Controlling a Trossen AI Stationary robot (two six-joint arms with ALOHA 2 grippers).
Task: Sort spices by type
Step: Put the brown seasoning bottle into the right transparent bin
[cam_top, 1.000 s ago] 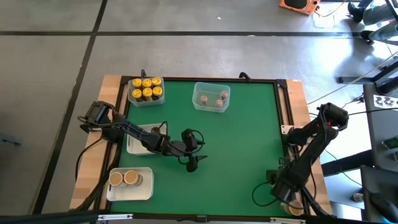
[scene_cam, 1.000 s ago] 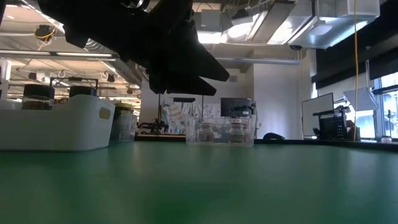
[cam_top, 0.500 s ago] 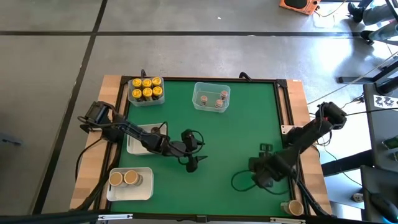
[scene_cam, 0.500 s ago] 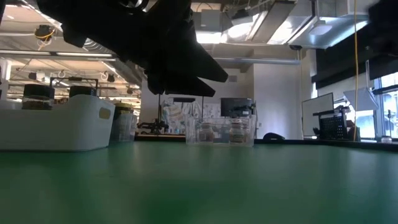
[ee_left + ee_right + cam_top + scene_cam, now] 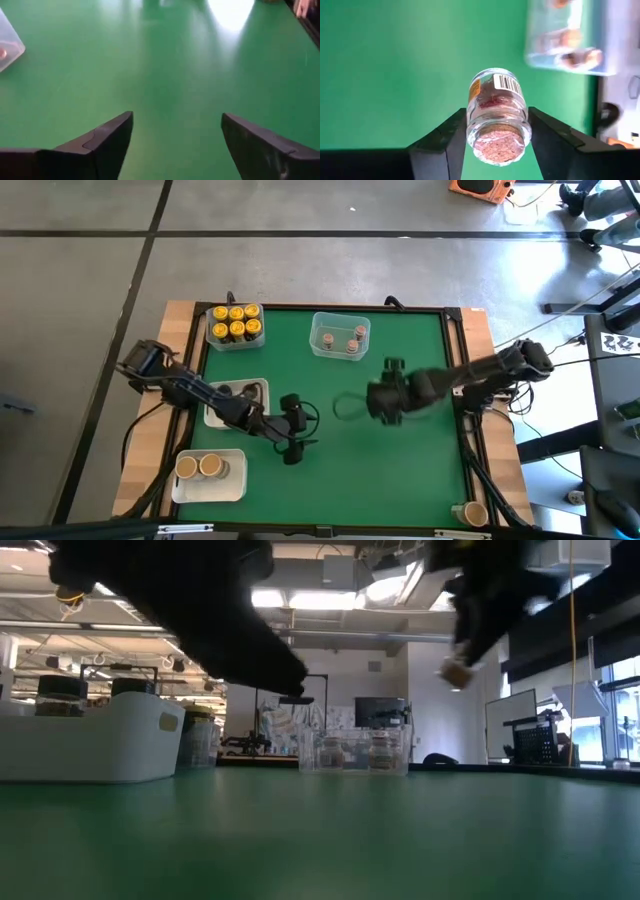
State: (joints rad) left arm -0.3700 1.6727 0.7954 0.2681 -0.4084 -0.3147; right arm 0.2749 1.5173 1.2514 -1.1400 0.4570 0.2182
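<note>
My right gripper [image 5: 383,396] hangs over the middle of the green mat [image 5: 400,470], shut on a small glass spice jar [image 5: 496,107] with a grey-pink cork-like lid [image 5: 500,144] and a barcode label. In the low view this jar [image 5: 457,670] shows high above the mat. My left gripper [image 5: 291,443] stands open over the mat's near left part, its fingers [image 5: 111,140] wide apart with nothing between them. Jars with yellow lids [image 5: 235,323] fill a tub at the far left. Grey-pink-lidded jars [image 5: 342,338] stand in a clear tub. My right gripper pinches the jar's glass body [image 5: 471,125] between its two fingers [image 5: 445,142], close below the lid. The fingers slant down from above. The jar lies along them, lid toward the wrist and bottom pointing away, lifted clear of the mat.
A white tray [image 5: 232,417] with dark-lidded jars sits beside my left arm. Another white tray [image 5: 236,480] at the near left holds two tan-lidded jars. One tan-lidded jar [image 5: 475,513] stands on the mat at the near right corner. Black rails frame the mat.
My right gripper has swung from the table's near right corner up and toward the middle, turning as it went; the jar now shows high in the low view. My left gripper has drawn back a little toward the table's near left.
</note>
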